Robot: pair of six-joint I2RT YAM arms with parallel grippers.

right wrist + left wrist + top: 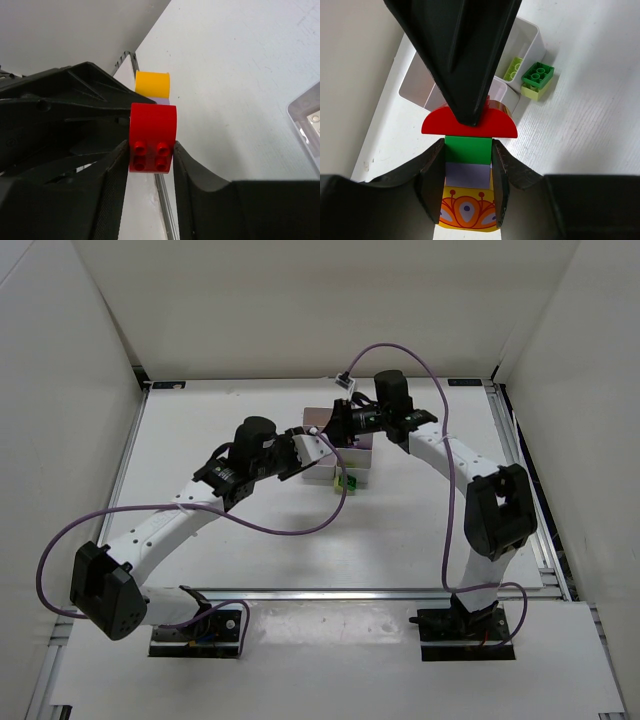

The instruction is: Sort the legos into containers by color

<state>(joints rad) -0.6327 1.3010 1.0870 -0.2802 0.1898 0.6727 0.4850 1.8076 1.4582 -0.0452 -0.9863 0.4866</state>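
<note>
Red, green, pale purple and patterned yellow-orange: my left wrist camera shows the stacked legos (468, 150) as one column. My left gripper (467, 175) is closed on its green and purple middle, one finger on each side. Only this view shows the red lego (492, 127) as a half-round cap on the column's end, with my right gripper (470, 115) coming down over it as a black wedge. Beyond, the containers (520, 45) hold a lime lego (512, 68) in one cell. A green lego (538, 75) sits on a second lime one on the worktop (590, 125), just beside the container wall.

From overhead, my grippers hide the column. The containers lie in the far half of the worktop, midway between its left and right edges. My left arm (170, 525) reaches diagonally up and inward. My right arm (495, 510) rises along the right edge, bends at the elbow and comes back leftward. The two grippers meet above the containers.

My right wrist camera alone shows the red lego's four studs. My right gripper is clamped on the red lego's two sides, with the yellow end beyond.
</note>
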